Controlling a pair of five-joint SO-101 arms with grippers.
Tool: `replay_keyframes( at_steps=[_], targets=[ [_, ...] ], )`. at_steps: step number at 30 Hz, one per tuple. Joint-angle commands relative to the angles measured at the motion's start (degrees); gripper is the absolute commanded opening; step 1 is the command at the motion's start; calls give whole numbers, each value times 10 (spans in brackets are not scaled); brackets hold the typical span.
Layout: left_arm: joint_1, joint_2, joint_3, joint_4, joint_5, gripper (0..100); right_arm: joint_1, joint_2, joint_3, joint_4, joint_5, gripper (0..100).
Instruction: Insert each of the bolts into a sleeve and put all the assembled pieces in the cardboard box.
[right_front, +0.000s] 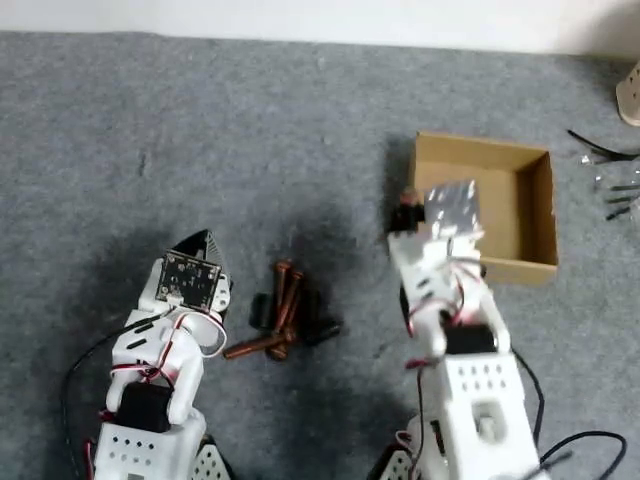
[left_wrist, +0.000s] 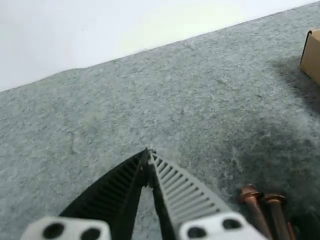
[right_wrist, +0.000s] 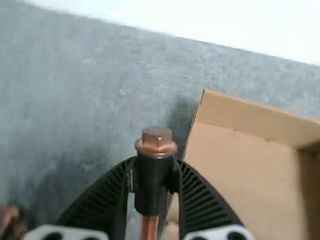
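Two hands work over the grey surface (right_front: 300, 120). At the left, the left hand (left_wrist: 149, 156) has its fingers pressed together on nothing, tip well above the felt. Just to its right lies the pile: several copper bolts (right_front: 284, 300) touching and crossing one another, with black sleeves (right_front: 262, 310) against them. None of these looks joined.

Further right, the right hand (right_wrist: 154, 172) is clamped on a sleeve (right_wrist: 151, 187) with a bolt (right_wrist: 156, 141) through it, head above the fingers and shank below. In the high view this piece hangs at the left wall of the box (right_front: 482, 152), about over the rim rather than over the floor. The box stands open at the right, its floor partly hidden by the arm.

The step in hand is the drop. To do it well, I'd carry the piece further right until it is past the wall, bring it low into the box, and only then let go. The grip is on the sleeve alone, so keeping the head up should stop the bolt sliding out. A release at the rim risks the piece glancing off onto the surface.
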Motion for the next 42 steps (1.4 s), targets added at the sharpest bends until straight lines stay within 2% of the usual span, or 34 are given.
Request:
replay_keyframes(
  at_steps=[1, 4, 9, 13, 19, 25, 32, 36, 38, 42],
  targets=[
    [5, -6, 9, -1, -4, 7, 23, 126, -96, -47, -68, 5],
    [5, -6, 9, -1, -4, 7, 65, 207, -127, -79, -138, 5],
    [5, -6, 11, -15, -4, 7, 139, 298, -130, -192, -267, 6],
    [5, -6, 11, -15, -3, 7, 186, 360, -133, -222, -300, 6],
    [5, -6, 11, -15, -2, 7, 189, 408, -134, -222, -301, 9],
    [5, -6, 11, -14, -2, 7, 179, 407, -135, -178, -301, 151],
    [5, -6, 11, -17, -2, 7, 161, 397, -135, -168, -300, 156],
    [5, -6, 11, -17, -2, 7, 140, 300, -123, -165, -300, 156],
    [1, -6, 10, -17, -1, 7, 117, 228, -82, -126, -294, 156],
    [-15, -6, 9, -18, 0, 7, 6, 58, 0, -80, -216, 156]
  ],
)
